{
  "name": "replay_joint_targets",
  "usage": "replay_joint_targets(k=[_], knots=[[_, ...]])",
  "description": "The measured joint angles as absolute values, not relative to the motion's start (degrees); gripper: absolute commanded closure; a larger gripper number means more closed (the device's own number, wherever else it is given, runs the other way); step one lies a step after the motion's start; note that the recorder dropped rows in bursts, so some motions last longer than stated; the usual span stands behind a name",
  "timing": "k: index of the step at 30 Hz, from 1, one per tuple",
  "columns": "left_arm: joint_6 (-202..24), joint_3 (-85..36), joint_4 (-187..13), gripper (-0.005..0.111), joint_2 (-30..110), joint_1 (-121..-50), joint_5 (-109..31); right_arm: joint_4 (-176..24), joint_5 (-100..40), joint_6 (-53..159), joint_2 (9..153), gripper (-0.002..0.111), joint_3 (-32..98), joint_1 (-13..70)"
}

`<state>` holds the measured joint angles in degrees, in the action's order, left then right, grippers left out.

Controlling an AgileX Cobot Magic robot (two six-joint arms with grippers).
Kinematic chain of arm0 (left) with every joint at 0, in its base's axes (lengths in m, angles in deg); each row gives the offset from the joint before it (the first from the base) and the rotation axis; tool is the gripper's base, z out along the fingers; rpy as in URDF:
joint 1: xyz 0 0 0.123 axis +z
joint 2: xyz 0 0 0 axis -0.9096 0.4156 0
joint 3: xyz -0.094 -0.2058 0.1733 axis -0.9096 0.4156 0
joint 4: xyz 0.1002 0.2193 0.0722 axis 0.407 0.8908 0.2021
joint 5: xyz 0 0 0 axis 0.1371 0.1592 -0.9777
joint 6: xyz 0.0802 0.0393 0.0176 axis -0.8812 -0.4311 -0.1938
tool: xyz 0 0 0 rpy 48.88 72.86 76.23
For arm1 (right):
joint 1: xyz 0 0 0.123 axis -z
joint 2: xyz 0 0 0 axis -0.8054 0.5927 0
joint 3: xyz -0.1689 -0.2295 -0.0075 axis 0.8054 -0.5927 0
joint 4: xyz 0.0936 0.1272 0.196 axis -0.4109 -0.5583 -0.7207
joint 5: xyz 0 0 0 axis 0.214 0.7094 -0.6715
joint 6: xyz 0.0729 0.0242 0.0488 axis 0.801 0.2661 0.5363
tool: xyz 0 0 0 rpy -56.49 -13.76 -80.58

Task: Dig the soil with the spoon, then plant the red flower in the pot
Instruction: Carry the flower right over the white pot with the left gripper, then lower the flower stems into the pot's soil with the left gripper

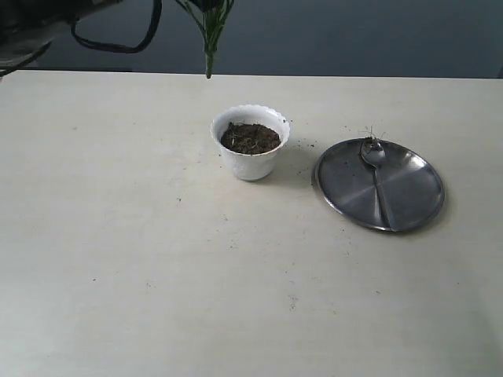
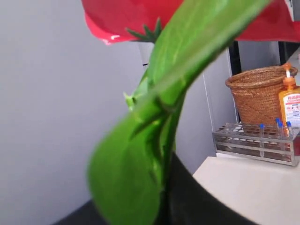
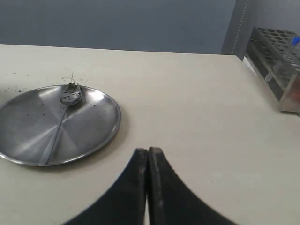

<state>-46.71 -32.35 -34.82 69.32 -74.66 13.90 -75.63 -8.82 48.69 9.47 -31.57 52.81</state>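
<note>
Planting step, it seems: left tool (image 2: pixel 176 199) grips the flower (image 1: pixel 208 35) aloft above the pot (image 1: pixel 251 163); right tool (image 3: pixel 147 161) closed, empty; spoon (image 1: pixel 372 152) lies on the plate (image 1: pixel 413 192). Next: lower stems into the soil (image 1: pixel 250 138)

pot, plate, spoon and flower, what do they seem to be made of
Pot: white, smooth, faintly glossy, scalloped rim; ceramic or plastic, can't tell which.
Plate: metal, probably steel; brushed sheen with radial reflections.
Spoon: polished metal, mirror-like bowl.
Red flower: likely plastic; glossy petal with hard highlights, waxy leaves.
</note>
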Motion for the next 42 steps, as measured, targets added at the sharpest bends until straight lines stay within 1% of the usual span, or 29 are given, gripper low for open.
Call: replay_joint_targets(k=[5,11,19,27,34,42], knots=[[-46.19,-33.67,-34.33,0.106,72.82,-74.66,15.27,-75.63,-8.82,48.69,9.47,0.108,-31.57,52.81],[-38.32,-37.75,-34.86,0.106,76.58,-74.66,18.37,-75.63,-8.82,48.69,9.47,0.108,-31.57,52.81],[-37.04,-42.69,-29.12,0.106,80.37,-74.66,18.94,-75.63,-8.82,48.69,9.47,0.108,-31.57,52.81],[-34.94,-43.18,-26.16,0.106,81.36,-74.66,20.90,-75.63,-8.82,48.69,9.47,0.108,-31.57,52.81],[-34.82,-43.18,-24.08,0.106,84.38,-73.60,29.78,-75.63,-8.82,48.69,9.47,0.108,-31.57,52.81],[-37.39,-44.38,-20.87,0.106,86.83,-71.65,30.47,-75.63,-8.82,48.69,9.47,0.108,-31.57,52.81]])
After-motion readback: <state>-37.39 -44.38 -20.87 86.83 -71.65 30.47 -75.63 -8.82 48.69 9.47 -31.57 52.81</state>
